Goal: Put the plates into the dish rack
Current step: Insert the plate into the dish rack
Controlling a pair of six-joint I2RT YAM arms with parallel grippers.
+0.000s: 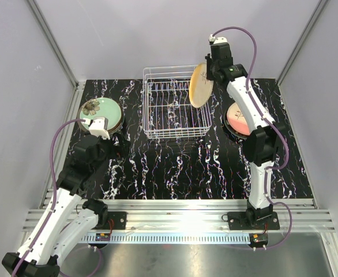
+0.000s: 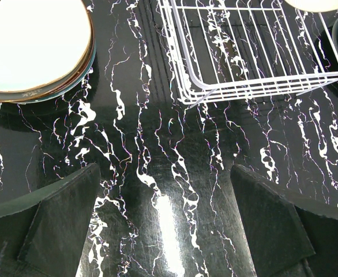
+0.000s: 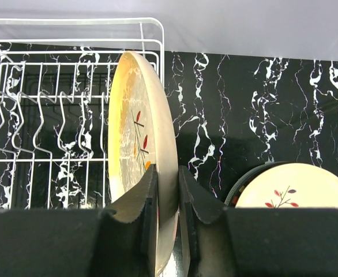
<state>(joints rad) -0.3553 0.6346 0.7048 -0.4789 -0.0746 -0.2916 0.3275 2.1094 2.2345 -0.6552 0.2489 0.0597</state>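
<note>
The right end effector (image 3: pixel 168 193) pinches the rim of a pale yellow round plate with a red-leaf sprig (image 3: pixel 135 133), held upright on edge at the right side of the white wire dish rack (image 3: pixel 42 104). The left end effector (image 2: pixel 164 173) gapes wide above the black marbled table (image 2: pixel 175 231), near a stack topped by a mint-green floral plate (image 1: pixel 102 111); a peach plate (image 1: pixel 240 118) tops another stack right of the rack

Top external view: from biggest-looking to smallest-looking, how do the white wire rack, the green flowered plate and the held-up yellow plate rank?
1. dish rack, largest.
2. green plate, lying flat, full face showing.
3. yellow plate, held on edge, so only a narrow oval shows; the plates' true sizes may match.
</note>
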